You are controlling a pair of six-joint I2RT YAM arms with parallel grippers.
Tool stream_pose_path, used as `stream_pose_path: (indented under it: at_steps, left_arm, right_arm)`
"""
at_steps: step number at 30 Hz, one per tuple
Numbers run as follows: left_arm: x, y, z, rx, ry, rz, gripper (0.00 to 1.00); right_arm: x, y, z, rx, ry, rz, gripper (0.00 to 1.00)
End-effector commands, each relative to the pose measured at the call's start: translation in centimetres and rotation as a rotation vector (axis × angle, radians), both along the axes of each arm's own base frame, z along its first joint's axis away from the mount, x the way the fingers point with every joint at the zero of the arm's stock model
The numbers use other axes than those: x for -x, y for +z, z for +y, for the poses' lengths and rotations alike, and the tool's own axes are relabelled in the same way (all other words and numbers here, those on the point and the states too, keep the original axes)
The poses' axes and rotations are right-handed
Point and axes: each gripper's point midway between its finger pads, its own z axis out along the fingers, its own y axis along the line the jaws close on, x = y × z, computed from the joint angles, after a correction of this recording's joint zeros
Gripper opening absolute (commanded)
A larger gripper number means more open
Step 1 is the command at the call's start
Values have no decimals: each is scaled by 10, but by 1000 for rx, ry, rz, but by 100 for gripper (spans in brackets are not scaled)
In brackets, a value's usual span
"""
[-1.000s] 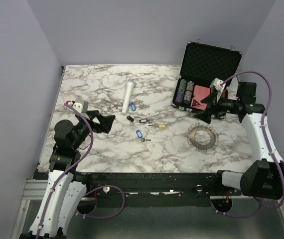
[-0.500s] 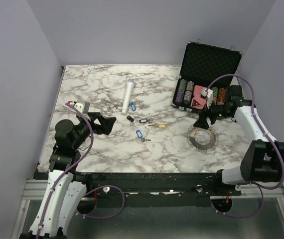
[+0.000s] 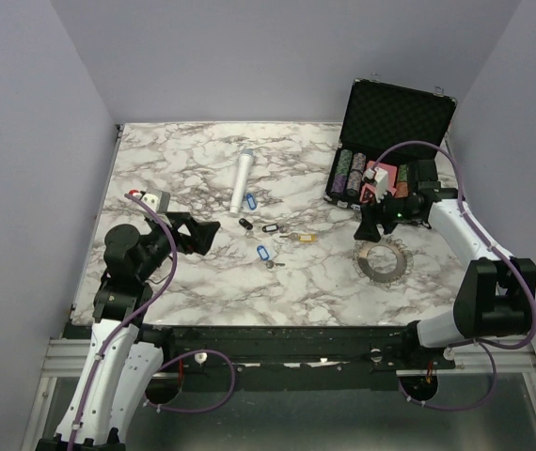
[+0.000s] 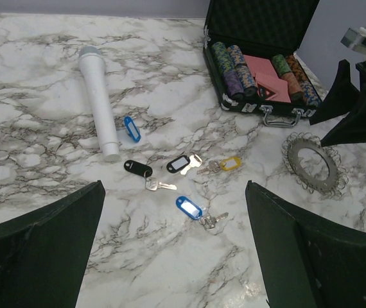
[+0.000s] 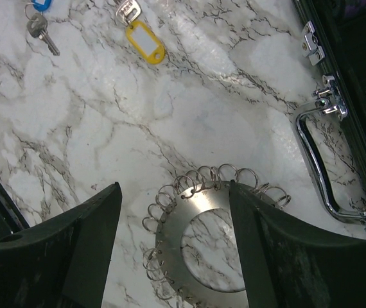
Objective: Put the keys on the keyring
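The keyring (image 3: 382, 258) is a flat silvery metal ring fringed with small wire loops, lying on the marble table; it also shows in the right wrist view (image 5: 205, 247) and the left wrist view (image 4: 313, 162). Several keys with blue (image 3: 262, 255), black (image 3: 269, 227) and yellow (image 3: 307, 238) tags lie scattered mid-table. My right gripper (image 3: 371, 228) is open and hangs well above the keyring's far edge, its fingers (image 5: 80, 247) not yet around it. My left gripper (image 3: 200, 232) is open and empty, left of the keys (image 4: 189, 206).
An open black case (image 3: 392, 122) of striped poker chips and red cards stands at the back right, its chrome handle (image 5: 318, 160) near the keyring. A white cylinder (image 3: 242, 181) lies behind the keys. A blue-tagged key (image 3: 250, 201) lies beside it.
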Motion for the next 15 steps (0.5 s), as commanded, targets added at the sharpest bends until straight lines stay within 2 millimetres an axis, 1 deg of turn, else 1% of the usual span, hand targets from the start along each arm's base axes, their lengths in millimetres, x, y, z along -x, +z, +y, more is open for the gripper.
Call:
stream_pose_path:
  at_steps: [1,5,7,10,12,13,15]
  left_arm:
    - [3,9,-5,12,-29,-12,99]
    - [3,9,-5,12,-31,-9,99]
    - [3,8,-5,12,-32,-7,99]
    - [3,8,-5,12,-32,-6,99]
    - [4,9,-5,13,-32,-10,99]
    - [4,9,-6,13,-35,-9,99]
    - [4,9,-6,14,-35,-9,99]
  right_arm:
    - [-3,-3,-14,101,-30,6,75]
    - [-5,-5,-31,197,-68,1,75]
    - [-7,-7,-41,237,-137,26,73]
    - [-8,-9,-52,237,-194,52,71]
    - [-8,-14,-55,246,-221,60,71]
    - [-10,-16,-67,247,-270,65,69]
    - [-12,-19,-75,252,-312,79,67]
